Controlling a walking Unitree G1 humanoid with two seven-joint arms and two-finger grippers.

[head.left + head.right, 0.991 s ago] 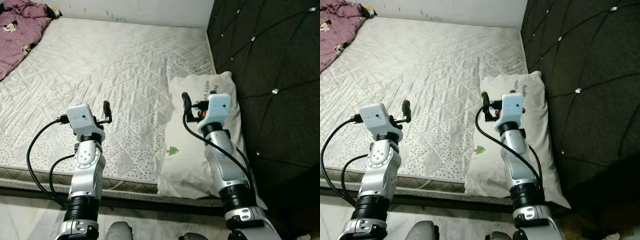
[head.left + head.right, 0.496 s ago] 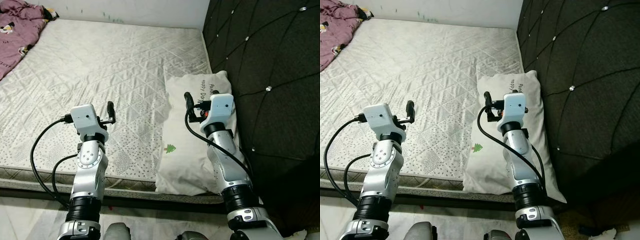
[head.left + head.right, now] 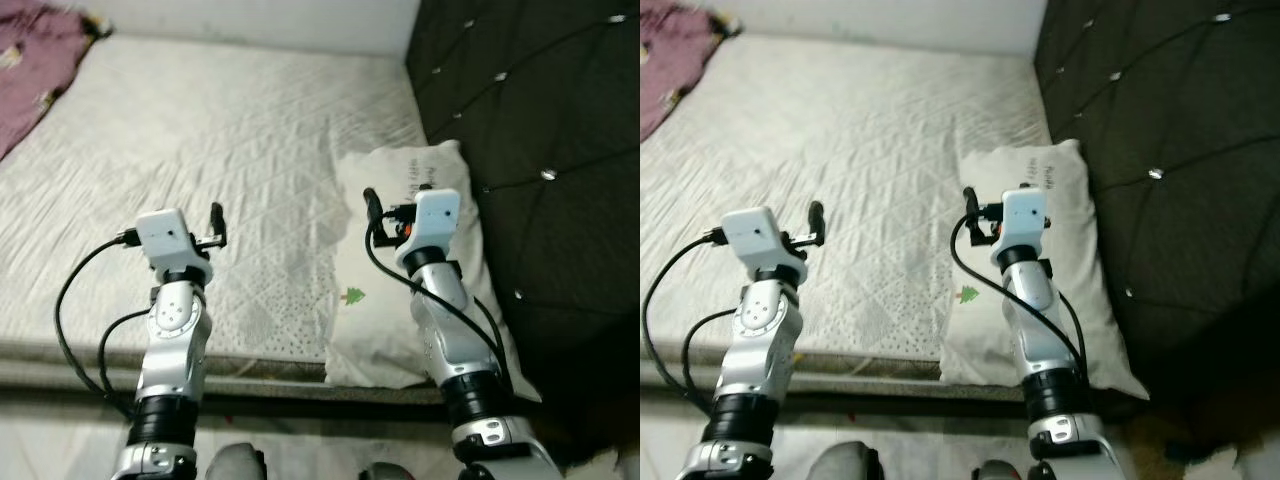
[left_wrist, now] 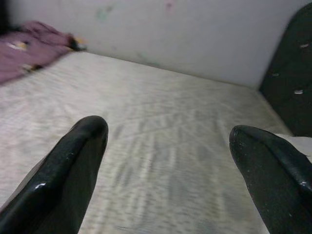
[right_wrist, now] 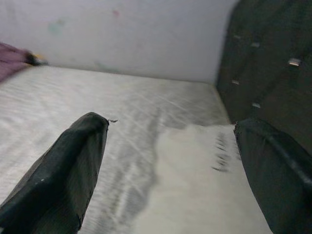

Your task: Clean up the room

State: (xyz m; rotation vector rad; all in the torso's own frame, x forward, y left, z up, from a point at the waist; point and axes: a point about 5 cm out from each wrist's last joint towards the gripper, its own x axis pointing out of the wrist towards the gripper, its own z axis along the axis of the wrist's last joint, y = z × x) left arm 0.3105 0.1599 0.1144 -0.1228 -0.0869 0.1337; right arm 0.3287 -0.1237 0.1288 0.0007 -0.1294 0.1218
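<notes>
- Bed with a bare, quilted off-white mattress lies ahead of the robot, its near edge running across below the two raised wrists.
- White rectangular pillow printed with a small green tree and dark lettering lies at the right side of the mattress, its long edge against the black tufted headboard with shiny buttons.
- The pillow's near end hangs slightly over the mattress edge.
- Crumpled mauve patterned blanket sits at the far left corner of the mattress, well apart from both arms.
- The left arm rises nearly upright from below, silver forearm vertical, white wrist block on top; the left gripper points forward over the near part of the mattress, touching nothing.
- In the left wrist view its two black fingers stand wide apart with bare mattress between them, holding nothing.
- The right arm also comes up from below but leans inward toward the left, its forearm over the pillow's near half.
- The right gripper hovers above the pillow's left edge, aimed forward along the bed.
- The right wrist view shows its fingers spread wide and empty, the pillow's pale surface and the mattress seam between them.
- Black cables loop from each wrist block down along the forearms.
- White wall bounds the far side of the bed.
</notes>
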